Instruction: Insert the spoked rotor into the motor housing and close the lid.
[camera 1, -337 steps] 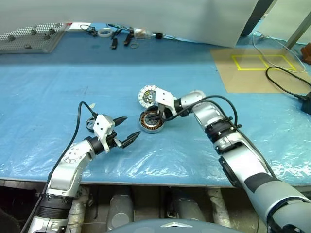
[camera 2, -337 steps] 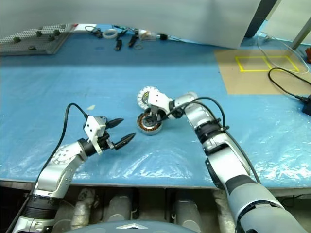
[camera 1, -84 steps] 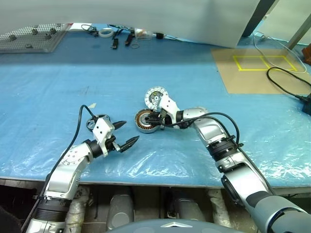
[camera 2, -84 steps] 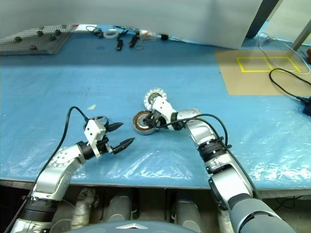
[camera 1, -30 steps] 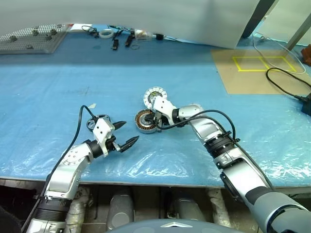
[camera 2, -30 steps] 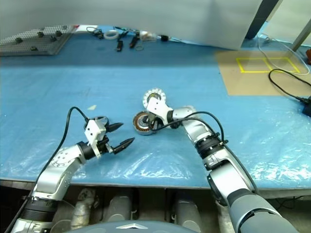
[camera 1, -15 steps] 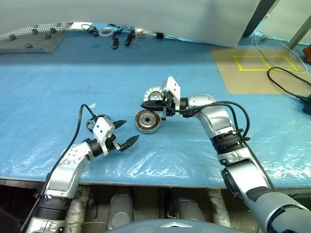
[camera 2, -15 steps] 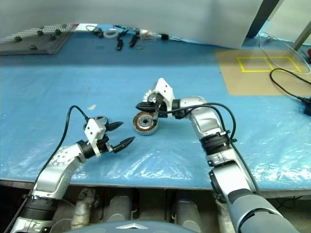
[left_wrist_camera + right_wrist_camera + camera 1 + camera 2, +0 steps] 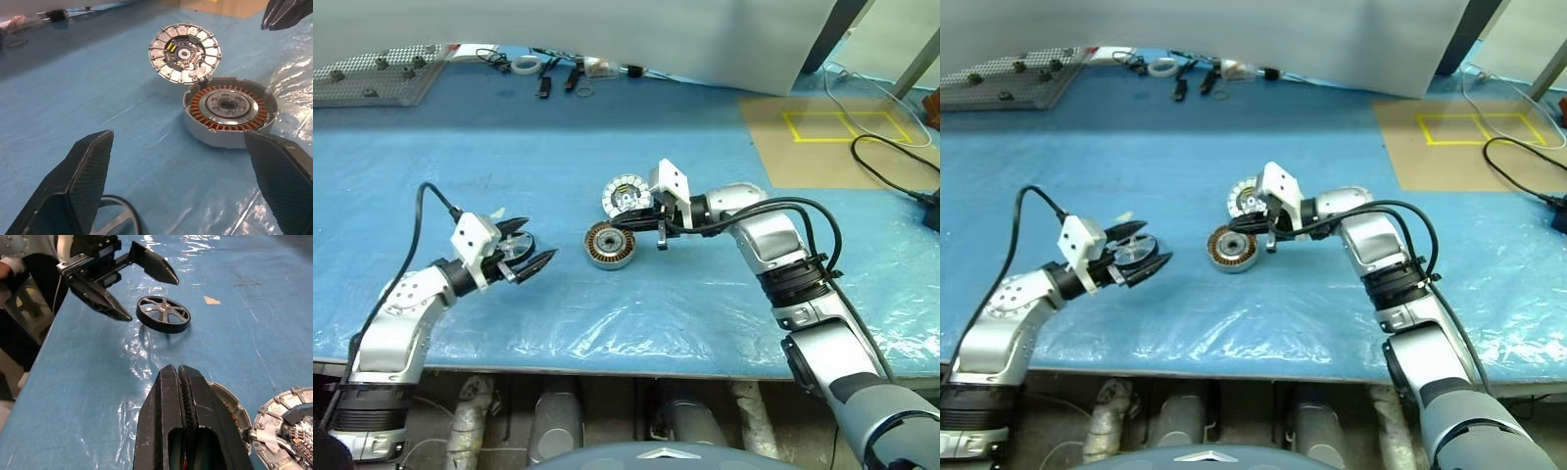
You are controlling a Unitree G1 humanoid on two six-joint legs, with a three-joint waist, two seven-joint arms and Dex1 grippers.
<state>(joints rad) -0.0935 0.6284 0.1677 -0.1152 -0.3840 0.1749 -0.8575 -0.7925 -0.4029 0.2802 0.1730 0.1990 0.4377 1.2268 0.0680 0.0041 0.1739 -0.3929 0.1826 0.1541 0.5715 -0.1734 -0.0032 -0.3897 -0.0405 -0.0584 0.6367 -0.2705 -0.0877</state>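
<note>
A: Where is the spoked rotor [image 9: 163,314] sitting?
B: It is lying flat on the blue bench [image 9: 509,166], on the robot's left side, well apart from the motor housing [image 9: 609,245]. The left end effector [image 9: 530,249] is hovering right over it, fingers spread wide and released, gripping nothing.

A: And the housing?
B: It is resting near the middle of the bench with its copper windings facing up and its inside bare. The lid [image 9: 626,195] is tilted up just beside it on the far side, segmented face showing, its edge touching or nearly touching the housing; I cannot tell which.

A: What is the right end effector [image 9: 658,235] doing?
B: It is hanging above the housing's right edge, clenched tight on nothing, fingers pressed together.
</note>
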